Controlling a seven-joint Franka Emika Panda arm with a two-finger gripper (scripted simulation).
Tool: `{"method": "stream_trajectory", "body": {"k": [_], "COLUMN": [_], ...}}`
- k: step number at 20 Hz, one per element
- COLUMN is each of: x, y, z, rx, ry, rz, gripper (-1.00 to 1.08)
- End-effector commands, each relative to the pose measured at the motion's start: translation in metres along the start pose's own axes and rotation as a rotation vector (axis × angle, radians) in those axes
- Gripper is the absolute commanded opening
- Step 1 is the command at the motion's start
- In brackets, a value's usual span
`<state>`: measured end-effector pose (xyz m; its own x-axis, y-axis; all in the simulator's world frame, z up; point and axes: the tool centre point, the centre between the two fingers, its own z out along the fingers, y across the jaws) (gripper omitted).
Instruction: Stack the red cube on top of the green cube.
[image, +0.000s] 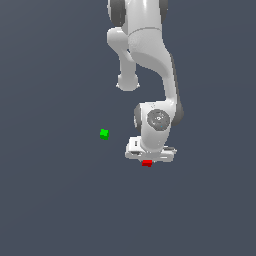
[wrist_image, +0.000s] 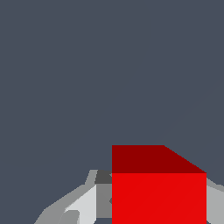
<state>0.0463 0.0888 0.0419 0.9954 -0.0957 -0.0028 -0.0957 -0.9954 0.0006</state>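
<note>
The red cube (image: 146, 163) sits right under the white hand of my gripper (image: 148, 160), low in the exterior view and a little to its right. In the wrist view the red cube (wrist_image: 159, 192) fills the space in my gripper (wrist_image: 159, 210), with a grey finger (wrist_image: 103, 197) pressed against one side and the other finger (wrist_image: 214, 205) against the opposite side. The gripper is shut on it. The green cube (image: 104, 133) lies apart on the floor, toward the exterior view's left and slightly farther up. It does not show in the wrist view.
The arm's white links (image: 145, 55) rise from the hand toward the top of the exterior view. The dark grey floor (image: 55, 200) surrounds both cubes, and nothing else stands on it.
</note>
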Motion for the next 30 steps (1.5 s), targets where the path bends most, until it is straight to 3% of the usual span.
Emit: {"method": "stream_trajectory", "body": {"k": [1, 12, 22, 30], "x": [0.0, 0.001, -0.003, -0.021], "y": [0.0, 0.0, 0.006, 0.034], "z": [-0.016, -0.076, -0.075, -0.068], "rx": [0.0, 0.0, 0.001, 0.001], "ry": [0.002, 0.003, 0.004, 0.004], "rz": [0.0, 0.0, 0.0, 0.0], "gripper": [-1.0, -1.0, -1.0, -1.0]}}
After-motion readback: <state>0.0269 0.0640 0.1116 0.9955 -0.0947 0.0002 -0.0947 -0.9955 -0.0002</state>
